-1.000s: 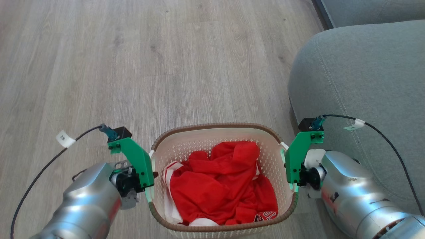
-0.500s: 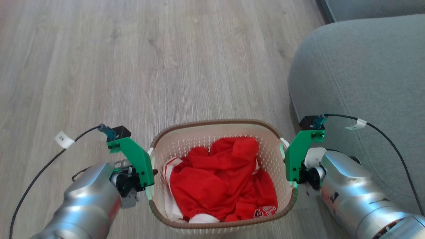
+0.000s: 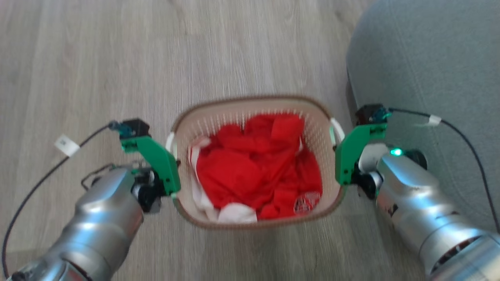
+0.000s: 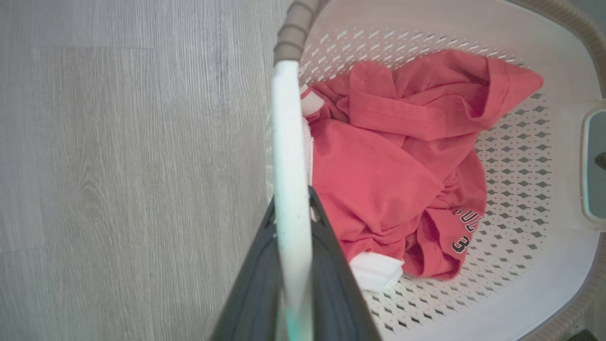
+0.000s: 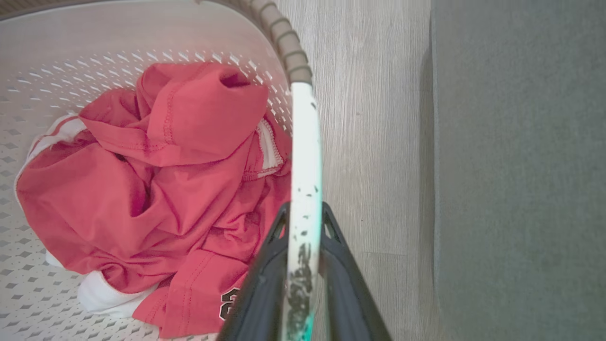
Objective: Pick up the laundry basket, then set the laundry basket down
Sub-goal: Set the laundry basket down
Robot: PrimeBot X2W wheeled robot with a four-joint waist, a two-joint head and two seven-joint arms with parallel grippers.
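Note:
The laundry basket (image 3: 250, 99), cream-white and perforated with a brown woven-look rim, hangs between my two arms over the wood floor. A crumpled red garment (image 3: 254, 164) with white trim lies inside it. My left gripper (image 4: 292, 204) is shut on the basket's left white handle (image 4: 286, 142), one dark finger on each side of it. My right gripper (image 5: 305, 210) is shut on the right white handle (image 5: 305, 151) in the same way. In the head view the left gripper (image 3: 172, 171) and right gripper (image 3: 339, 166) press against the basket's two short sides under their green mounts.
A grey sofa (image 3: 422, 58) stands close on the right, next to my right forearm, and its side (image 5: 521, 166) is a narrow floor strip from the basket. Pale wood floor (image 3: 97, 58) stretches ahead and to the left. Black cables loop from both wrists.
The whole head view has shifted and blurred, so the camera moved. The basket and both grippers now sit higher in that view and look slightly smaller. Both grips stay on the handles.

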